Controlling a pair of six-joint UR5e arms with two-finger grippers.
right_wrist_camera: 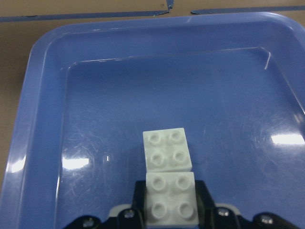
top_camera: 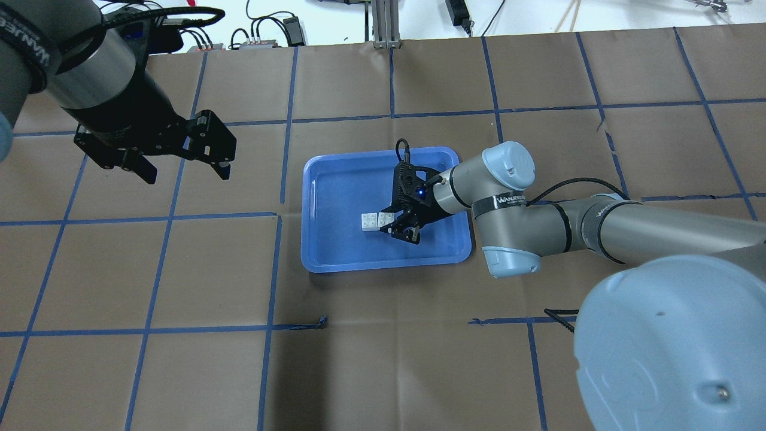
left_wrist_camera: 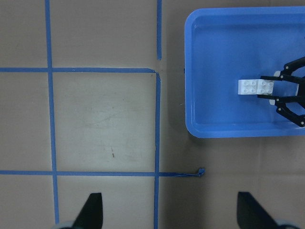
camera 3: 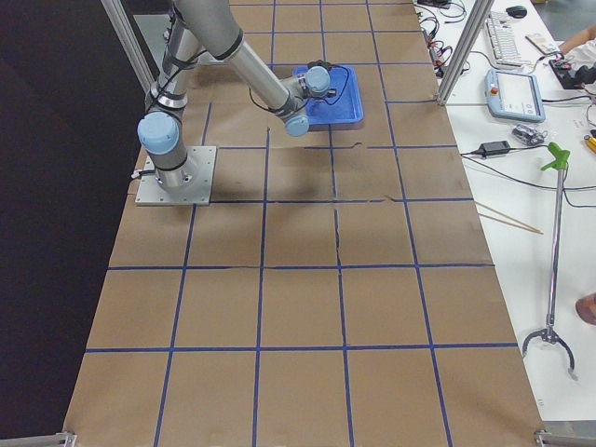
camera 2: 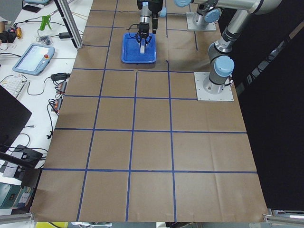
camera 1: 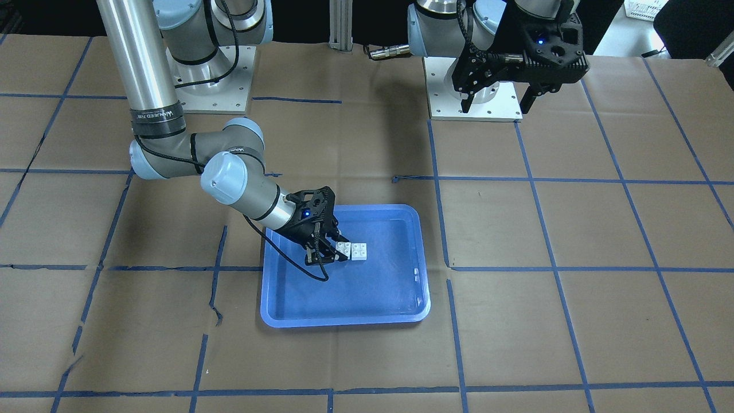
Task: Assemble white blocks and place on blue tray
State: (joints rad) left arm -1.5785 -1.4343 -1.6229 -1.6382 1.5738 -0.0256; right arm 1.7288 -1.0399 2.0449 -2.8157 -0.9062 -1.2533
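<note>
front cam: the right gripper [camera 1: 335, 250] is seen dipped into the blue tray [camera 1: 344, 312]. The white blocks [camera 1: 353, 250] are parked side by side, touching, studs up, roughly mid-tray. The block at the gripper's end is tucked between the fingers, and the other one sticks out past the tips.
overhead: the pair is found near the tray's middle, and the tray itself is set around the middle of the table [top_camera: 383, 359]. The left gripper [top_camera: 185, 172] is held above the table, well apart from the tray, with fingers spread and nothing in them.
side cams: too small for much to be judged. The tray is just made out toward the table's far end.
left wrist: only one end of the pair is straddled by the two black fingers.
right wrist: the near block is pinched on both sides, so it's counted as gripped. The far block is butted against it, slightly offset.
</note>
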